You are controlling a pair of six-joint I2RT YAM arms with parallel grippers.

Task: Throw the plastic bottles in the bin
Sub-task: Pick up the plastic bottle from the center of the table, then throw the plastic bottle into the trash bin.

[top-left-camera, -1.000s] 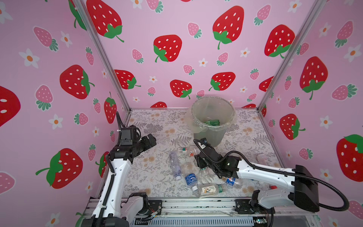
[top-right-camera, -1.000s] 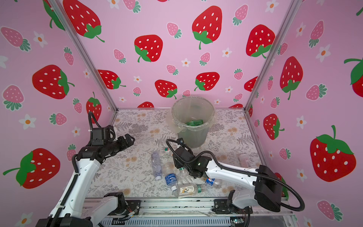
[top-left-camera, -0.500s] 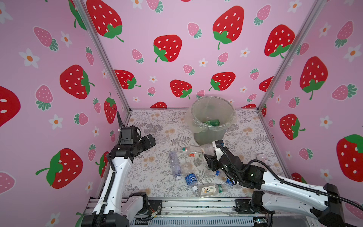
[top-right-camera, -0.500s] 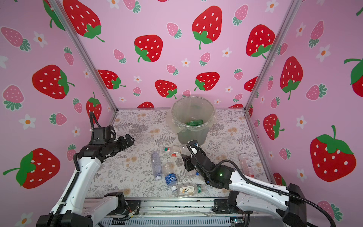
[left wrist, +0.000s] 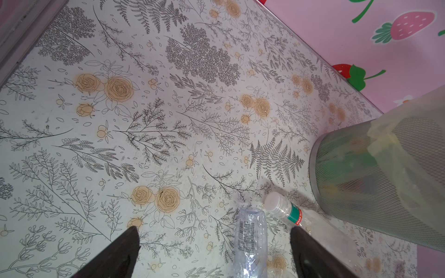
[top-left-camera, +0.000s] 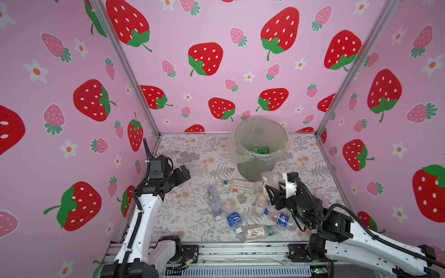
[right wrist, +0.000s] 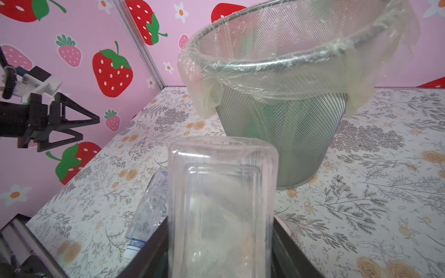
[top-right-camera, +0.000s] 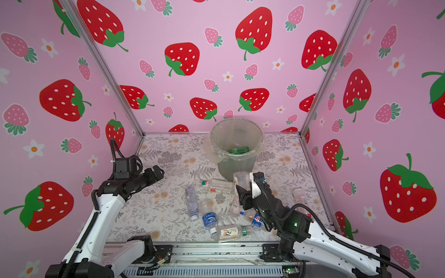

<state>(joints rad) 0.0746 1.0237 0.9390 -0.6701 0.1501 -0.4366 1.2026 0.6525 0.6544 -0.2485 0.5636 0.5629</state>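
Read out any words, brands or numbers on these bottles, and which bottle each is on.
No text reads clearly.
Blue-label bottle: white script, blurred.
Bottle with a round red-white-blue emblem: lettering too small.
Crumpled clear bottle: barcode, digits unreadable.
Green-banded bottle: print blurred.
Held square bottle: label print too small.

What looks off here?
The liner of the bin sags unevenly over the rim toward the left arm. A crumpled bottle lies among the others; a lone bottle sits by the right wall. The square bottle in the right end effector looks intact.
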